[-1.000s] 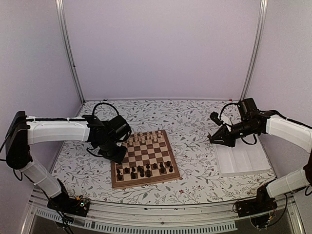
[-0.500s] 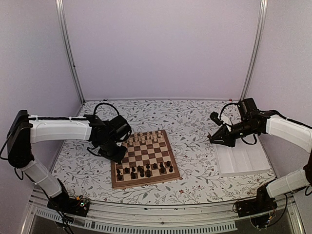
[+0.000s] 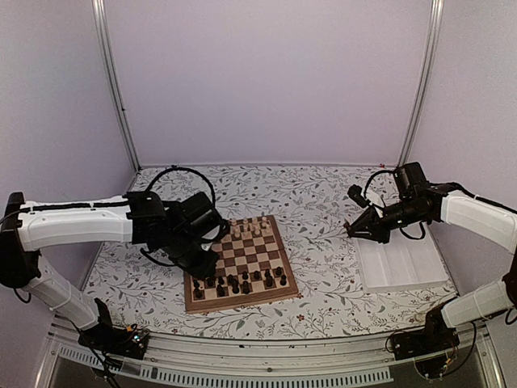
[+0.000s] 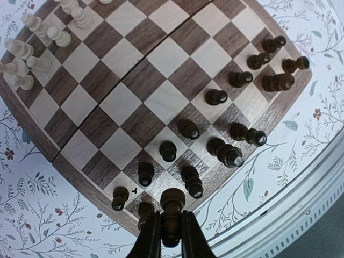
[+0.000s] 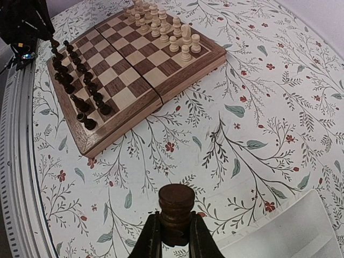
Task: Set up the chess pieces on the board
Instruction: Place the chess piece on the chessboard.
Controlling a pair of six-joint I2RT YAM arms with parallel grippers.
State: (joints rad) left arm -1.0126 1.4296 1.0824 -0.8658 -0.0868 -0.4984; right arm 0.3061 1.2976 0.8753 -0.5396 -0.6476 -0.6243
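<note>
The board [image 3: 242,305] lies in the middle of the table. Dark chess pieces [image 3: 242,282] fill its two near rows, seen as a slanting band of chess pieces [image 4: 217,145] in the left wrist view. My left gripper [image 3: 202,265] is over the board's near-left corner. That left gripper [image 4: 171,228] is shut on a dark piece [image 4: 172,207], just above the board [image 4: 161,54]. My right gripper [image 3: 353,230] hovers right of the board. The right gripper [image 5: 176,231] is shut on another dark piece [image 5: 176,207], high over the cloth, with the board [image 5: 134,80] far ahead.
Pale chessmen [image 3: 246,229] stand on the board's far rows. A white compartment tray [image 3: 404,263] lies at the right, its corner [image 5: 290,231] just under my right gripper. The flowered cloth ends at a metal rail [image 3: 266,356] in front.
My left arm has reached rightward and nearer, over the board's near-left corner, and its gripper has closed on a dark piece. The right arm has not moved.
</note>
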